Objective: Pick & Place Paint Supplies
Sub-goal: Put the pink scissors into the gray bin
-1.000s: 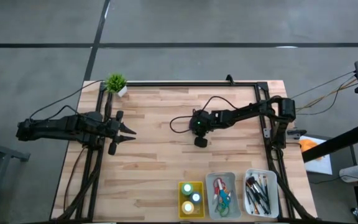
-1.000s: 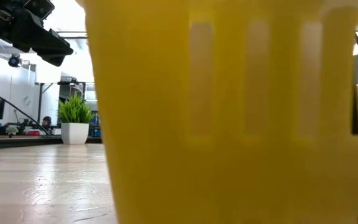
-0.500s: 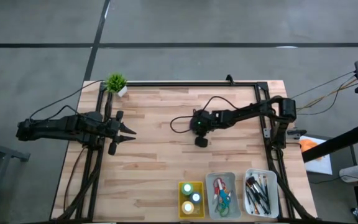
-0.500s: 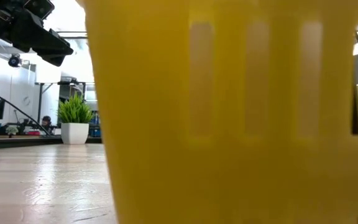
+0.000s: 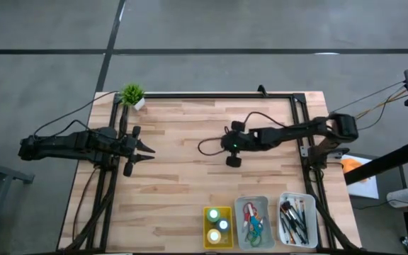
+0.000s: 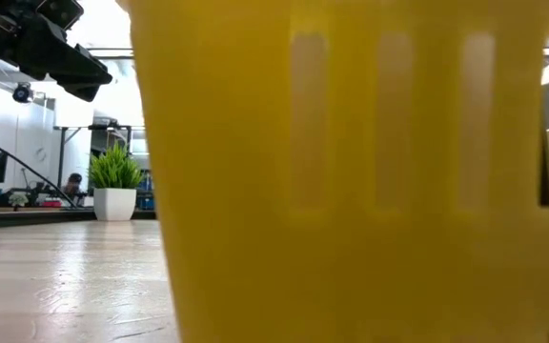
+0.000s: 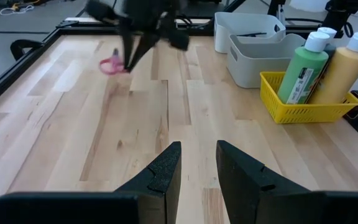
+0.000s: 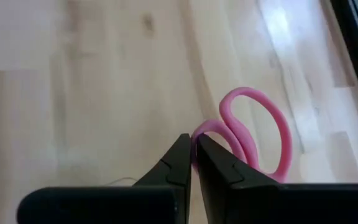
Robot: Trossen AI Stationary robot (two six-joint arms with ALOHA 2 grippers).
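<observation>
Dangling by one pink handle loop, the scissors (image 8: 253,134) are hanging above bare wood near table centre, pinched between the closed fingers of the right gripper (image 8: 194,152). Being held so thinly, they are liable to swing or slip during transport. The grey tray (image 5: 251,205) is waiting toward 6 o'clock, across open tabletop. The left gripper (image 7: 197,163), jaws slightly parted, is idling at 9 o'clock.

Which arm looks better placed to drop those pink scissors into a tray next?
The right. Its end effector is already shut on the pink scissors, nearer the grey tray. The left end effector waits open and empty at the table's left edge.
</observation>
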